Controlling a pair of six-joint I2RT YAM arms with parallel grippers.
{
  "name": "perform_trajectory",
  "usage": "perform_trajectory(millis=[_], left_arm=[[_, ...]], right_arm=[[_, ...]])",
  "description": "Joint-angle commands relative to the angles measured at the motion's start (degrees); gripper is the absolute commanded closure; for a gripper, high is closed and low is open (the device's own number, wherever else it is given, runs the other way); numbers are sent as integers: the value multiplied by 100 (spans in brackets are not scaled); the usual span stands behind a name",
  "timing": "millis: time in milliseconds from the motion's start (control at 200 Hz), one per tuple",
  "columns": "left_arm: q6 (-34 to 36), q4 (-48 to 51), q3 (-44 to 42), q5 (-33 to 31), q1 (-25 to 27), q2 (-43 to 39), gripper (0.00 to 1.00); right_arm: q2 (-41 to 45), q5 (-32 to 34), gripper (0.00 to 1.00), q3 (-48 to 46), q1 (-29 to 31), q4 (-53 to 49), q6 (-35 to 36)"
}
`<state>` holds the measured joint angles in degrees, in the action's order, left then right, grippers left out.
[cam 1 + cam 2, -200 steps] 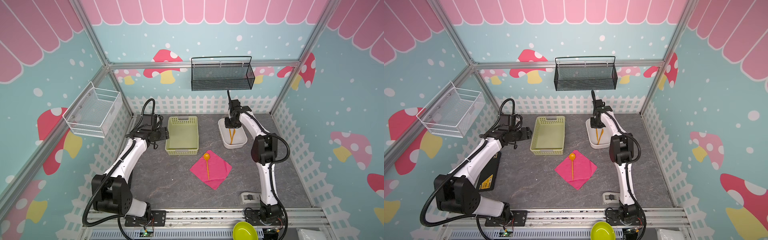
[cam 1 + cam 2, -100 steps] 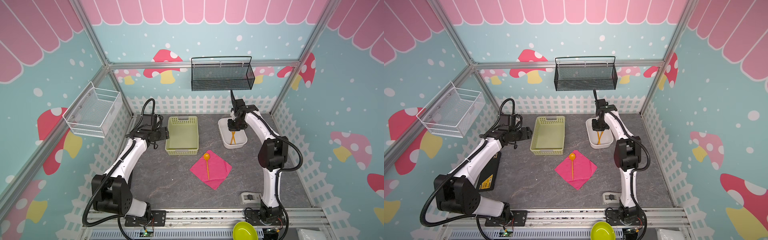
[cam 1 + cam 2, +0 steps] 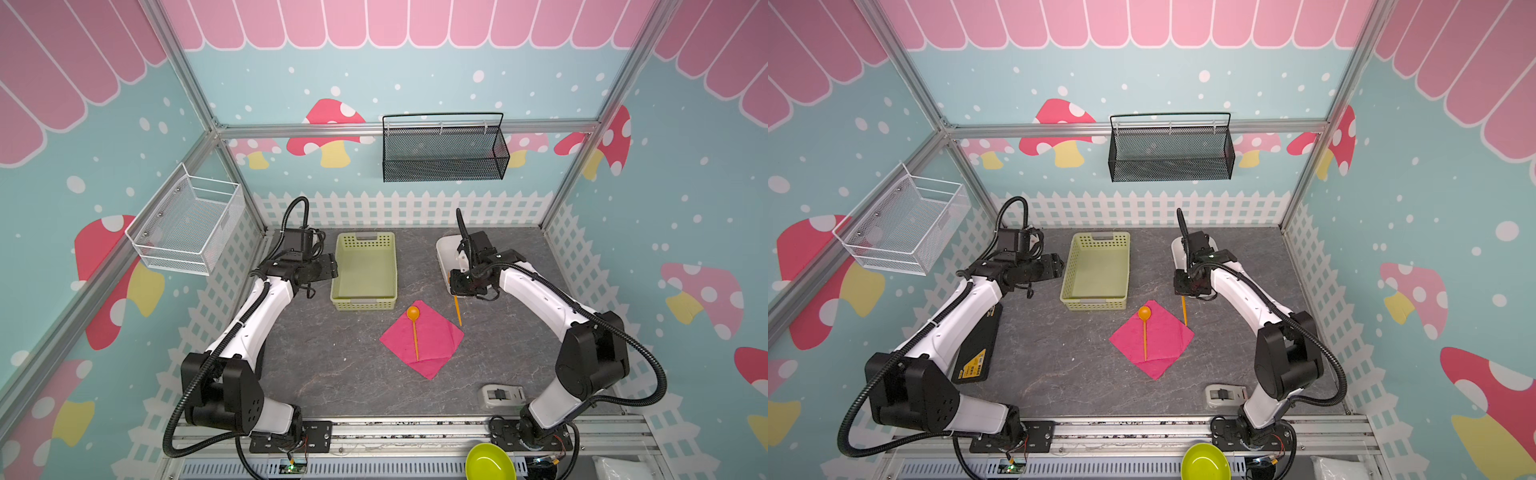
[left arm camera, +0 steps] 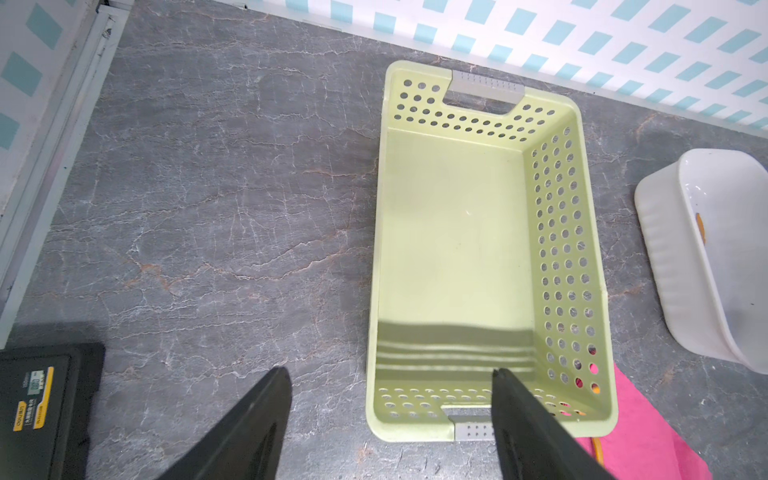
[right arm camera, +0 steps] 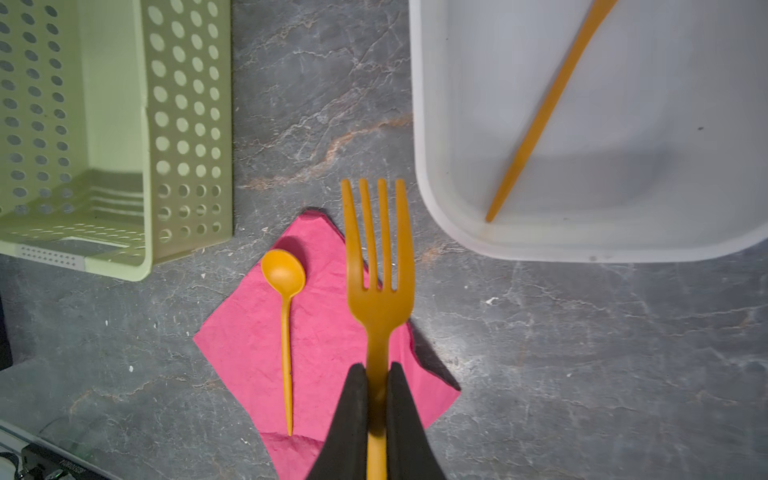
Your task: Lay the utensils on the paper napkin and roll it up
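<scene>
Fingers [image 5: 358,409] of right gripper [image 5: 377,369] clamped on slim orange plastic fork [image 5: 378,299] at edge of creased magenta paper napkin [image 5: 249,345] bearing round-bowled orange spoon [image 5: 284,274]; orange knife [image 5: 542,116] in white plastic tub [image 5: 419,124]; left gripper [image 4: 390,370] spread wide beside pale green perforated basket [image 4: 559,249].

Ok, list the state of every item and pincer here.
Magenta square paper napkin: spread open, unrolled.
Orange plastic spoon: lying on the napkin.
Orange plastic fork: held by the right pincer.
Orange plastic knife: lying in the white plastic tub.
Pale green perforated plastic basket: empty.
Left pincer: open, empty.
Right pincer: shut on the fork.
</scene>
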<state>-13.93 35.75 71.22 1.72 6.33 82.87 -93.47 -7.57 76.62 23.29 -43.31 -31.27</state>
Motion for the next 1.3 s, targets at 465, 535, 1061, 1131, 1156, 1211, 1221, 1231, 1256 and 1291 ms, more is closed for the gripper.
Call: perform_trajectory(millis=[465, 535, 1061, 1131, 1156, 1211, 1221, 1231, 1256, 1291], left_arm=[[-92, 32, -18, 96, -45, -118, 23], [-92, 29, -21, 110, -46, -122, 22], [-92, 30, -11, 160, -54, -95, 22], [-83, 29, -3, 188, -52, -96, 23], [-83, 29, -3, 187, -51, -96, 23], [-83, 32, -12, 175, -51, -111, 22], [-83, 30, -12, 172, -57, -113, 22], [-83, 33, -12, 171, -47, -109, 22], [-83, 30, -12, 170, -48, -113, 22], [-83, 29, -12, 165, -57, -113, 22]], right_arm=[[-289, 362, 98, -1275, 1254, 1447, -1544], [-417, 462, 98, -1264, 1343, 1474, -1571], [-963, 587, 98, -1123, 1407, 1536, -1642], [-997, 575, 97, -1089, 1415, 1545, -1652], [-1015, 581, 98, -1080, 1415, 1553, -1661], [-1045, 560, 97, -1043, 1415, 1575, -1672], [-1049, 556, 97, -1032, 1424, 1583, -1672], [-1057, 558, 97, -1028, 1426, 1587, -1672], [-1081, 548, 97, -1006, 1429, 1595, -1672], [-1122, 547, 97, -972, 1435, 1584, -1672]])
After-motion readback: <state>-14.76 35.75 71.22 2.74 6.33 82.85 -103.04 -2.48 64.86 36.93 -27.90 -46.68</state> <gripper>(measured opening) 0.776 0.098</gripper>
